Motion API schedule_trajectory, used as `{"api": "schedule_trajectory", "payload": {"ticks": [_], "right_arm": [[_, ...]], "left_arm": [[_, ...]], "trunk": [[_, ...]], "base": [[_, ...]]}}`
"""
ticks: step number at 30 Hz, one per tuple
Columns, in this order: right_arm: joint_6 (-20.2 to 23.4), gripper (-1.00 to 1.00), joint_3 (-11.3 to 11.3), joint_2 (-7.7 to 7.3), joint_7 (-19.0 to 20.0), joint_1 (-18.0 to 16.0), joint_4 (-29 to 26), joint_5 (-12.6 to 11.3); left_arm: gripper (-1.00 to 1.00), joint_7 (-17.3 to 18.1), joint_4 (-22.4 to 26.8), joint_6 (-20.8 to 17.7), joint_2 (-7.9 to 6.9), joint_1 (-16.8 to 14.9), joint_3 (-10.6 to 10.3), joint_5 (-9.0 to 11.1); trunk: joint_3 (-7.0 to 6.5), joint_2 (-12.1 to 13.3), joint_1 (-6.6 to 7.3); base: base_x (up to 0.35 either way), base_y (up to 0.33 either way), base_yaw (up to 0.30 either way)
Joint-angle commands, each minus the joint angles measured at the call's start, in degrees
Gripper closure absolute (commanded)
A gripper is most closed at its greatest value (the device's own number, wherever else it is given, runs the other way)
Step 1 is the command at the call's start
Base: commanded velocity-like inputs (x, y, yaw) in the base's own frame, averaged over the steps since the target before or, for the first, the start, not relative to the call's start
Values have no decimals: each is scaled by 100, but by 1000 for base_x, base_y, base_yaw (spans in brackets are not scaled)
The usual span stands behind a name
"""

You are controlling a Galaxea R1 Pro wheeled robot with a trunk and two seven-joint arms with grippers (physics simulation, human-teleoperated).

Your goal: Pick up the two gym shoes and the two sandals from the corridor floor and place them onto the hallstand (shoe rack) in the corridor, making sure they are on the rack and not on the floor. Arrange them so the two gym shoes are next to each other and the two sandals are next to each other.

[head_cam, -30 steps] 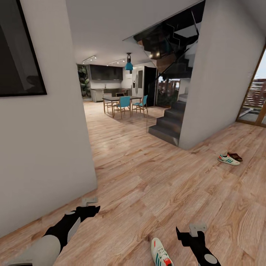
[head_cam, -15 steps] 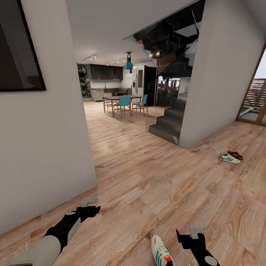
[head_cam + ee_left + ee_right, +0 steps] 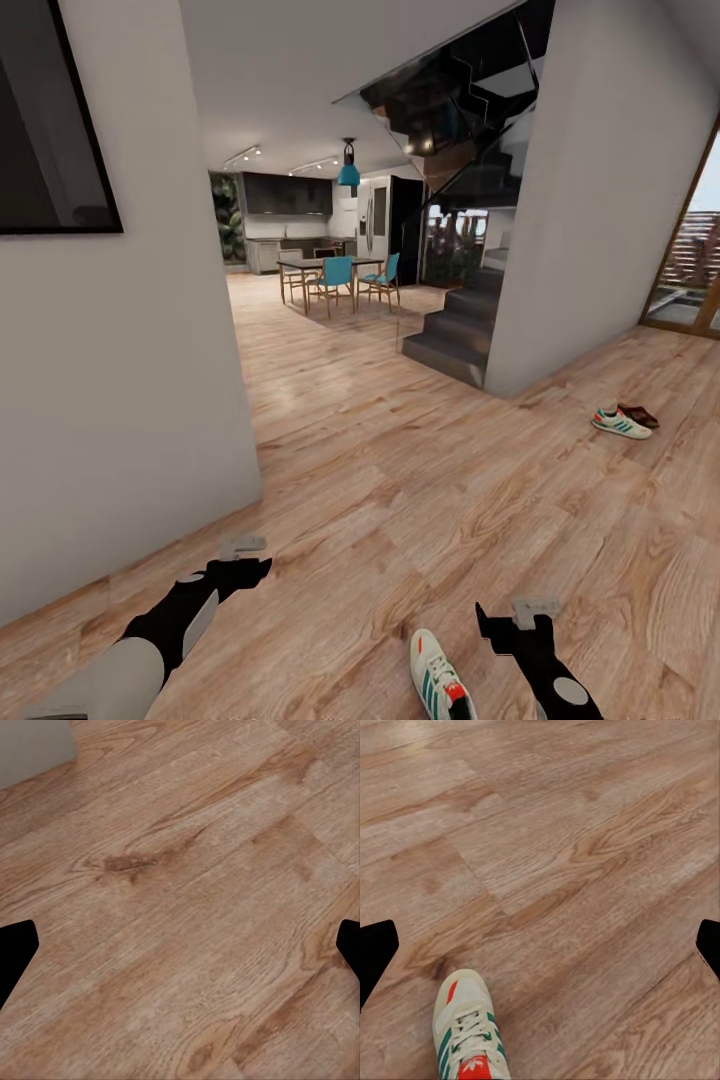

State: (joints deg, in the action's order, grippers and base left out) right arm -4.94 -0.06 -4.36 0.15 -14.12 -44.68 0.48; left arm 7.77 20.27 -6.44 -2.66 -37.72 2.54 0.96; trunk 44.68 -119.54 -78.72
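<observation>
The near sneaker [image 3: 437,682] is cut off at the heel by the picture's lower edge, beside the right arm; the right wrist view crops it [image 3: 469,1029] too. Behind the far sneaker [image 3: 620,423], a dark brown shoe [image 3: 638,414] is partly hidden and too small to make out.

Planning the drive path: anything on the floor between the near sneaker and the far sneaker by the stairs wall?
Nothing. In the head view, only bare wood floor lies between the near sneaker and the far sneaker.

A home: light brown wood-plank floor [image 3: 420,470], dark staircase [image 3: 462,330] on the right, far kitchen with teal dining chairs [image 3: 335,280].
</observation>
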Motion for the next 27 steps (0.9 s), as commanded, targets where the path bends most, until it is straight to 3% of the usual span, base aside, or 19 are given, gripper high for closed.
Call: {"api": "schedule_trajectory", "payload": {"ticks": [1,27], "right_arm": [[-16,-100,1,-1,2,-3,-27,5],[-23,-100,-3,-3,-7,-3,-176,-3]], "left_arm": [[-100,32,12,-42,2,0,27,10],[-100,33,12,-33,2,1,26,10]], "trunk": [[24,-44,-22],[491,-1087,-593]], "base": [[0,0,0],[0,0,0]]}}
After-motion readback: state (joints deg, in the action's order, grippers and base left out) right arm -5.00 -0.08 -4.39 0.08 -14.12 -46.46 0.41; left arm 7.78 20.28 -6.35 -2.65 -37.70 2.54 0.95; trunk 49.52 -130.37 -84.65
